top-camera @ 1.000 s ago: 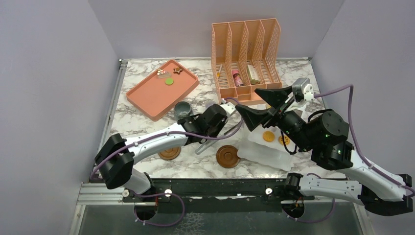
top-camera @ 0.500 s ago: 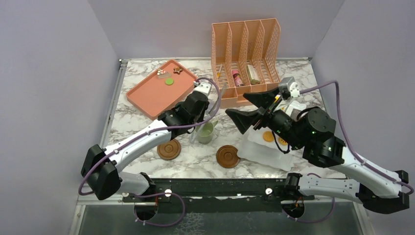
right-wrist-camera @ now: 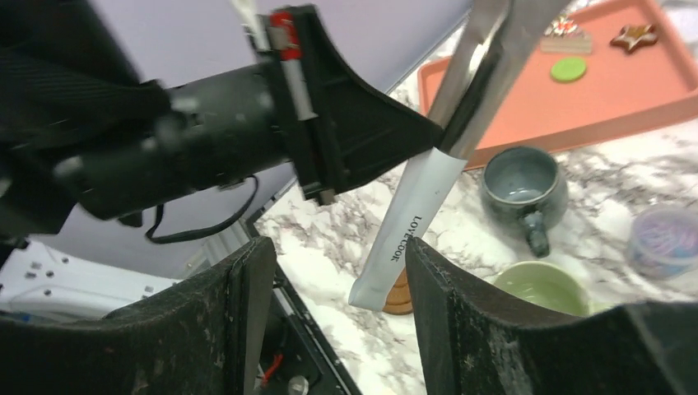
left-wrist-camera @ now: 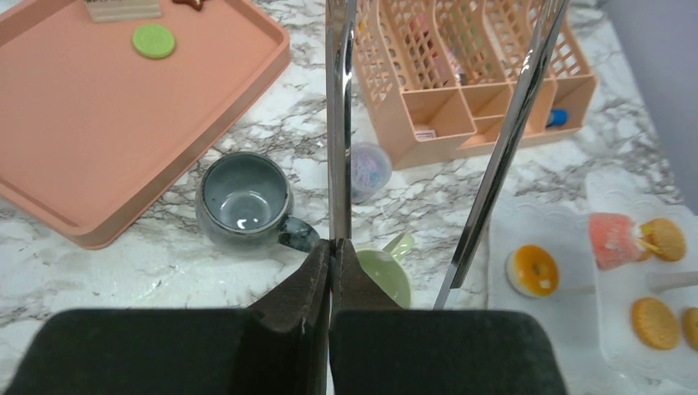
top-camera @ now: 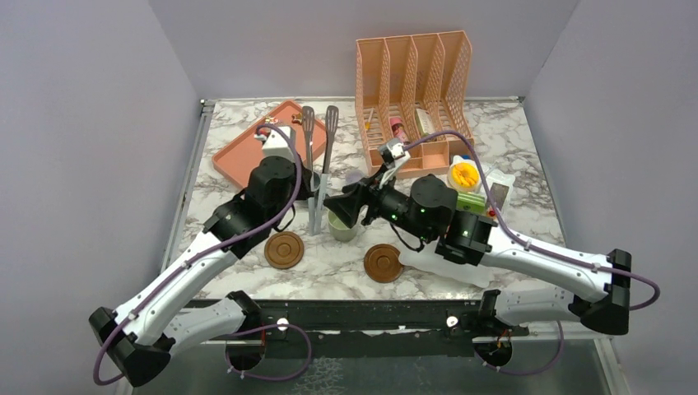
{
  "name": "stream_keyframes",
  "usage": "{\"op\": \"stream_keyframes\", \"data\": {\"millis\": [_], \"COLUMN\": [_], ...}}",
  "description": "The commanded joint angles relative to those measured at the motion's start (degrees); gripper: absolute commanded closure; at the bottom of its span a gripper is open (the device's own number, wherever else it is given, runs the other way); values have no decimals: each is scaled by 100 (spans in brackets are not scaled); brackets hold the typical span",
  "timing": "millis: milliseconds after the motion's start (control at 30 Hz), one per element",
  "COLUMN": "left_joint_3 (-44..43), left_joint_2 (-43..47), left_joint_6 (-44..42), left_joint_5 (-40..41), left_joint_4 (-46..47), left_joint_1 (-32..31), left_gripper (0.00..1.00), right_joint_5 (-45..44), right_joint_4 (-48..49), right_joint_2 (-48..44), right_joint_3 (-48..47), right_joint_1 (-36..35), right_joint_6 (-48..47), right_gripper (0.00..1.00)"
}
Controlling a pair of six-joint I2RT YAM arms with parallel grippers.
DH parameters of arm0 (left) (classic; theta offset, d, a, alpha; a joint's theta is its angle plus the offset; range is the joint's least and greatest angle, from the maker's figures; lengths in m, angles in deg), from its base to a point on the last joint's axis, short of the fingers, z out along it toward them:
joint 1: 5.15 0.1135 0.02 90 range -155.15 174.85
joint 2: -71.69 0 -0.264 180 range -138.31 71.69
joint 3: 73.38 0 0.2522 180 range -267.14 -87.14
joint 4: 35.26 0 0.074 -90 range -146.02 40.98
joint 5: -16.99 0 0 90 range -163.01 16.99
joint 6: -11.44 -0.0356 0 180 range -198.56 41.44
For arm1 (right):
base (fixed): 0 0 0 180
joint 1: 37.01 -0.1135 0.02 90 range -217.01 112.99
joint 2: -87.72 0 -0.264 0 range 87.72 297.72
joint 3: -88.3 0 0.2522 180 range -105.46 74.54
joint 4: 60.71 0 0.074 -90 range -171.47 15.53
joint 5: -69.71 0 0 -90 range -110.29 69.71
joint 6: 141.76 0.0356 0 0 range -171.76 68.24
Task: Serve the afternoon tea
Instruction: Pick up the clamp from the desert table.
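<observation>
My left gripper point(top-camera: 311, 196) point(left-wrist-camera: 332, 247) is shut on one arm of metal tongs point(top-camera: 319, 164) point(left-wrist-camera: 339, 123) and holds them above the table, tips toward the back. The grey-blue mug point(left-wrist-camera: 244, 200) point(right-wrist-camera: 523, 185) stands by the pink tray point(top-camera: 239, 156). The pale green mug point(top-camera: 342, 226) point(left-wrist-camera: 387, 276) point(right-wrist-camera: 539, 288) stands just below the tongs. My right gripper point(top-camera: 346, 204) point(right-wrist-camera: 329, 321) is open and empty beside the tongs' joined end point(right-wrist-camera: 407, 234). Two brown coasters point(top-camera: 284, 249) point(top-camera: 383, 262) lie near the front. A green cookie point(left-wrist-camera: 153, 39) lies on the pink tray.
White trays point(top-camera: 449, 255) at the right hold an orange donut point(left-wrist-camera: 531, 270), a pink cake point(left-wrist-camera: 613, 239) and round cookies point(left-wrist-camera: 654, 321). A peach file rack point(top-camera: 416, 90) stands at the back. A tiny lilac cup point(left-wrist-camera: 368, 169) sits in front of it.
My left arm has lifted the tongs off the table and swung them up toward the back. My right arm has moved left, to beside the green mug and the tongs.
</observation>
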Motion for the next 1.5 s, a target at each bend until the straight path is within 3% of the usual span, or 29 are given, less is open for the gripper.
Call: {"op": "stream_keyframes", "data": {"millis": [0, 233, 700, 900, 1033, 1200, 1467], "left_joint_3": [143, 244, 483, 498, 538, 548, 394], "left_joint_2": [485, 860, 1032, 1046, 1086, 1084, 768], "left_joint_6": [279, 195, -138, -177, -169, -256, -266], "left_joint_5": [-278, -557, -800, -804, -870, -899, 109], "left_joint_4": [360, 479, 788, 847, 923, 1059, 562], "left_joint_1": [-9, -8, -5, -12, -11, -11, -7], "left_gripper": [100, 100, 100, 100, 100, 100, 100], "right_joint_5": [-416, -685, -1609, -1831, -1537, -1360, -1030], "right_joint_4": [758, 1264, 762, 635, 462, 744, 1275], "right_joint_2": [312, 797, 1602, 1624, 1714, 1604, 1227], "right_joint_3": [-70, -217, -900, -902, -1014, -846, -184], "right_joint_1": [17, 17, 26, 39, 183, 274, 367], "right_joint_6": [624, 788, 588, 453, 413, 439, 383], "right_gripper": [37, 37, 41, 33, 33, 48, 65]}}
